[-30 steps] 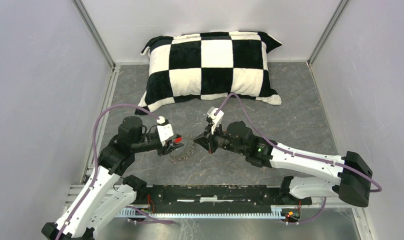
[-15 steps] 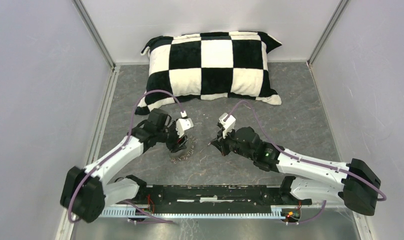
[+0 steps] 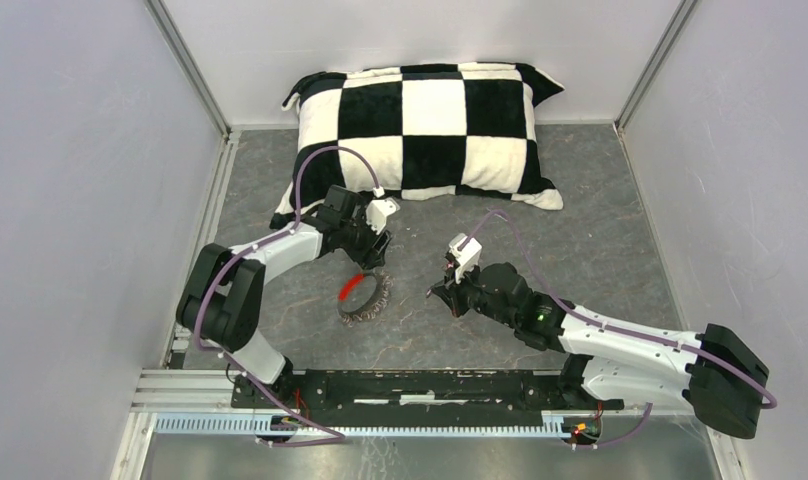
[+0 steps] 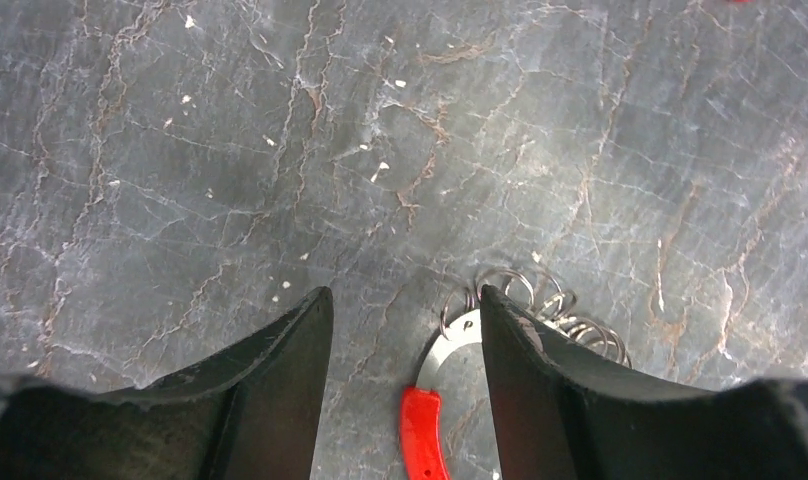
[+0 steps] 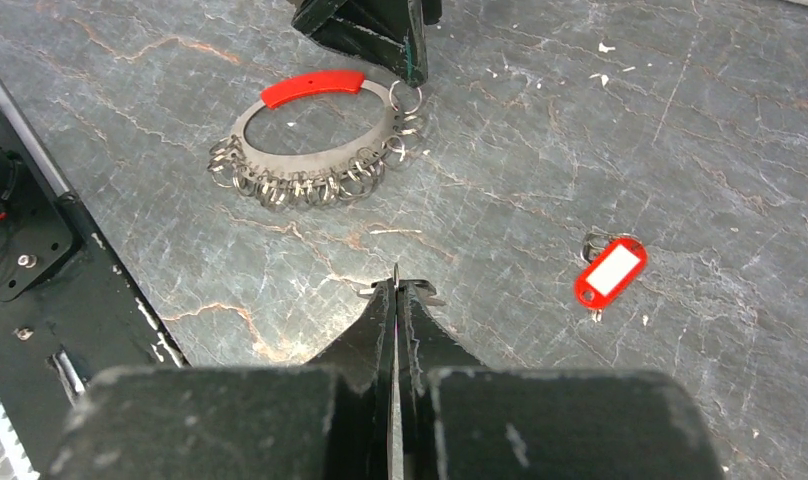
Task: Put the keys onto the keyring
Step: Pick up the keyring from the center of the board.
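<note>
The keyring [image 3: 365, 298] lies flat on the table, a silvery band hung with several small wire rings and one red section [image 3: 352, 287]. It also shows in the right wrist view [image 5: 310, 140] and the left wrist view [image 4: 448, 355]. My left gripper [image 3: 373, 262] is open just above its far edge, one finger [image 4: 525, 370] over the rings, holding nothing. The red-headed key [image 5: 610, 272] lies alone on the table. My right gripper [image 5: 396, 285] is shut on a thin metal piece, seemingly the other key; its head is hidden.
A black-and-white checked pillow [image 3: 425, 130] lies at the back of the table. Grey walls close in the left, right and back. The black base rail [image 3: 430, 385] runs along the near edge.
My left gripper has come down towards the keyring, swung to its far side and stands open there. The keyring still lies flat. My right gripper has drawn back to the right, still shut.
</note>
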`<state>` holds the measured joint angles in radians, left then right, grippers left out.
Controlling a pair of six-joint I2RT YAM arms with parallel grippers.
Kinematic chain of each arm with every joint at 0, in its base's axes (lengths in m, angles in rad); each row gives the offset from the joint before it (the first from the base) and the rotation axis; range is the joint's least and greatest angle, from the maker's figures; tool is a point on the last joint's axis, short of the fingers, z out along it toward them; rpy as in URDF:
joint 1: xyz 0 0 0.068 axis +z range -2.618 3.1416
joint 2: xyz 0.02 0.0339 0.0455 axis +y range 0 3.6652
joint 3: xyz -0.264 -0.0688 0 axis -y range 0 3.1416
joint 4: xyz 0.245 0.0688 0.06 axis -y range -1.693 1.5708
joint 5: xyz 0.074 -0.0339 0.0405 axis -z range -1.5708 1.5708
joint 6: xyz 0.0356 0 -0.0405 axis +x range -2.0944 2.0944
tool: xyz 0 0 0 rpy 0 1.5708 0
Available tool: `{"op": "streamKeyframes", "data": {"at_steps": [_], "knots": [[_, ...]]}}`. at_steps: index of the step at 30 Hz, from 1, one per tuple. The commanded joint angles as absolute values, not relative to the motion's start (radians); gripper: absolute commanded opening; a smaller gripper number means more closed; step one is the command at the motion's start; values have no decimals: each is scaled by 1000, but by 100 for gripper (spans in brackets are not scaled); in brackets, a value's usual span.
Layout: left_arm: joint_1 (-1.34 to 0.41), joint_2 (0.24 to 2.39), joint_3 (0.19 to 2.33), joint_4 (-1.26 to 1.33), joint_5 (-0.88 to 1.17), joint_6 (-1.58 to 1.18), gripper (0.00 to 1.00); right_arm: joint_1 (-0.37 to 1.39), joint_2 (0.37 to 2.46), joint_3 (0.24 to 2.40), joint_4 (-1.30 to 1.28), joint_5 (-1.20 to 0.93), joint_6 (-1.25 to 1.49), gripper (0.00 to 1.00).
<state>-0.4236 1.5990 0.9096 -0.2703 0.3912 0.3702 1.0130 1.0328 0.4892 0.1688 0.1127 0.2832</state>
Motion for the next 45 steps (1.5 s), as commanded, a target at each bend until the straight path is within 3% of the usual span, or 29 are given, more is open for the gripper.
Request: {"op": "streamKeyframes", "data": {"at_steps": [1,29,32,36,45], "knots": [[-420,1641,944,-244,378,298,62,995,1007,471,240,107,289,0],[-412,1670,910,-313,486,283,33,921,997,479,234,48,279,0],[-411,1675,913,-315,490,284,24,916,995,480,232,49,280,0],[-411,1675,919,-300,504,282,3,911,998,482,229,45,275,0],[-411,1631,1036,-439,678,389,2,887,988,470,216,38,269,0]]}}
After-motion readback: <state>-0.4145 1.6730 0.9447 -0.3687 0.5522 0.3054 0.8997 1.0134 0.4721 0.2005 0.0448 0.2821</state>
